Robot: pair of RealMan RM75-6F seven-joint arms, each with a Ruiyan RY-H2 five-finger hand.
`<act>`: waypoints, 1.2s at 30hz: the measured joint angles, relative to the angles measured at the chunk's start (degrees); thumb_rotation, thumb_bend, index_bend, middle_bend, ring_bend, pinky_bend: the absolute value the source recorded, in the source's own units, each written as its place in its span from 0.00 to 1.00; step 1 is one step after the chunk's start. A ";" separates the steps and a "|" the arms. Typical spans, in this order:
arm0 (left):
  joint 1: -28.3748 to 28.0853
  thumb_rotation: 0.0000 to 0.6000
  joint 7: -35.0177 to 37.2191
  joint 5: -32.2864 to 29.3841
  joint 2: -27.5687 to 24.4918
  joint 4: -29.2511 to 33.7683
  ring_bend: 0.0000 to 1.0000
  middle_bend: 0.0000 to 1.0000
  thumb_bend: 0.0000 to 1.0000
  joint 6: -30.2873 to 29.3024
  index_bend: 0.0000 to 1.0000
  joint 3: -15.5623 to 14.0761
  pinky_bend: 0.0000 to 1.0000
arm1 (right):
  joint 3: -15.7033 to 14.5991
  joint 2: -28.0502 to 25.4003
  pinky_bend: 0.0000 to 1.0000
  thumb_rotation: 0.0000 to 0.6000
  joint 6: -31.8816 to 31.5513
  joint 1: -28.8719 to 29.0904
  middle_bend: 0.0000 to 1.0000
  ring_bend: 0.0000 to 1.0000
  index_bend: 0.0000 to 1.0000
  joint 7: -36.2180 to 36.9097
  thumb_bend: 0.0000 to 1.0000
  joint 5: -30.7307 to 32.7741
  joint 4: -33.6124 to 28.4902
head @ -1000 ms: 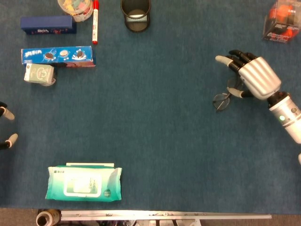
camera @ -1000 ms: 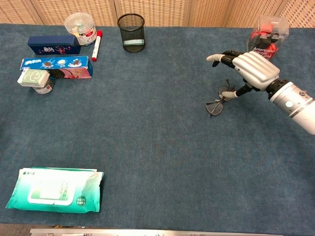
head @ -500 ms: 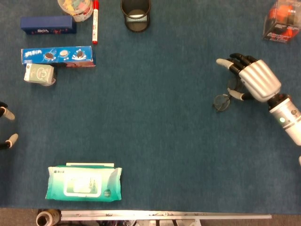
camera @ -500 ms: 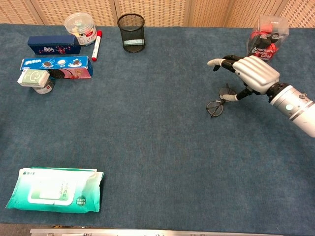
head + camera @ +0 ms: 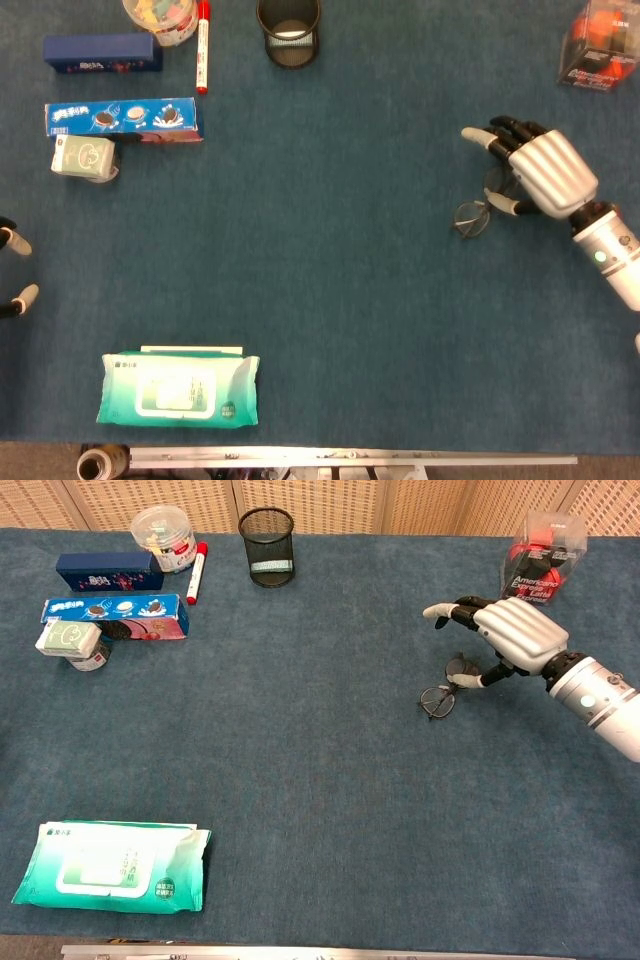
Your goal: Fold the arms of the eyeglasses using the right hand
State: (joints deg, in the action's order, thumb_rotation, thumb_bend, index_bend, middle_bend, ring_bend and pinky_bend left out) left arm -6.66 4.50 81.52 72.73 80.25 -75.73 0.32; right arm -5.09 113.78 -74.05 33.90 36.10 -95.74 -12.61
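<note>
On the table (image 5: 320, 780), the glasses (image 5: 445, 688) lie toward the right edge, under the right hand (image 5: 510, 635). A clear box (image 5: 545, 548) sits in the far right corner. The mesh cup (image 5: 267, 545) stands at the far edge; left of it lie a marker (image 5: 195, 572), tub (image 5: 163, 535), two boxes and a carton. Wipes (image 5: 110, 866) lie at the near left corner.

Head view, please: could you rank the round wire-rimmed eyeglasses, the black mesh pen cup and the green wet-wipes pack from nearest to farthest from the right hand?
1. Round wire-rimmed eyeglasses, just beneath the right hand.
2. Black mesh pen cup, top centre, far to its left.
3. Green wet-wipes pack, bottom left corner, farthest.
</note>
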 measured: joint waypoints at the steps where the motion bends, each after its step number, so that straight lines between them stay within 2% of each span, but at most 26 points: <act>1: 0.01 1.00 0.00 0.02 -0.02 0.02 0.26 0.29 0.18 -0.04 0.43 0.01 0.46 | 0.08 -0.05 0.34 1.00 -0.23 -0.01 0.32 0.18 0.18 0.05 0.04 0.06 -0.02; 11: -0.29 1.00 -0.75 0.28 -0.32 0.73 0.26 0.29 0.18 -0.29 0.43 0.28 0.46 | 2.21 -2.90 0.34 1.00 -8.45 -0.65 0.32 0.18 0.18 -0.93 0.05 1.35 -1.74; 15: -0.47 1.00 -0.98 0.35 -0.47 1.07 0.26 0.29 0.18 -0.54 0.43 0.58 0.46 | 3.42 -6.10 0.34 1.00 -13.01 -1.84 0.32 0.18 0.18 -4.00 0.05 2.14 -4.78; 20: -1.04 1.00 -1.04 0.60 -0.63 1.17 0.26 0.29 0.18 -0.48 0.43 0.95 0.46 | 4.37 -10.38 0.34 1.00 -15.64 -4.00 0.32 0.18 0.18 -9.15 0.08 3.01 -10.82; 25: -1.92 1.00 -0.69 1.12 -1.01 1.39 0.26 0.29 0.18 -0.51 0.43 1.65 0.46 | 5.22 -15.71 0.34 1.00 -16.69 -7.04 0.32 0.18 0.24 -16.28 0.12 4.56 -21.21; 36: -3.21 1.00 0.33 2.12 -1.69 1.87 0.26 0.29 0.18 -1.12 0.43 2.59 0.46 | 7.49 -28.94 0.34 1.00 -17.96 -17.70 0.32 0.18 0.25 -32.59 0.13 12.37 -50.28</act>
State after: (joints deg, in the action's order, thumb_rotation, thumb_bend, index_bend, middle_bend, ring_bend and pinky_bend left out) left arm -9.87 4.83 83.64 71.04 82.12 -76.85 2.92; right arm 2.40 84.83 -92.01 16.21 3.52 -83.37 -62.89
